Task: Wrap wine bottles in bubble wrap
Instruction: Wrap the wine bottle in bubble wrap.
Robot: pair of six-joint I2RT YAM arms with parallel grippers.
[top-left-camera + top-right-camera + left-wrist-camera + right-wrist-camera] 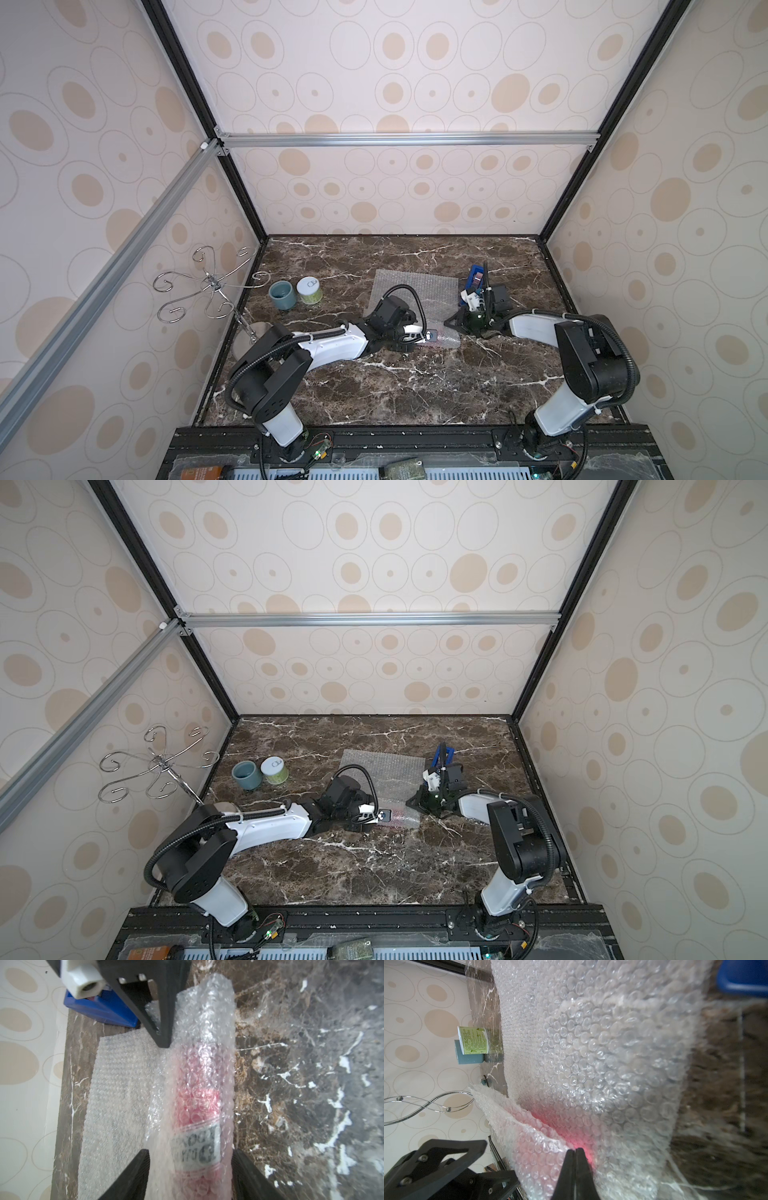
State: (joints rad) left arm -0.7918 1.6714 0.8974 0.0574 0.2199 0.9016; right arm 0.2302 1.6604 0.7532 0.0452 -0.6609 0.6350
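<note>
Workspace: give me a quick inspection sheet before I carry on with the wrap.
Surface: dark marble table; no spill seen.
Job's things: wine bottle lies on its side, partly rolled in the bubble wrap; the rest of the sheet lies flat toward the back wall.
Clutter: blue-grey cup and green-and-white jar side by side at far left; blue tape dispenser by the sheet's right edge; chrome hook stand at the left edge.
Tools: left tool, jaws apart either side of the wrapped bottle; right tool shut, tip at the wrap's fold, pinch not confirmed.
Cables: left arm's black hose loops above the sheet; no snag seen.
Surroundings: patterned walls, aluminium rail.
</note>
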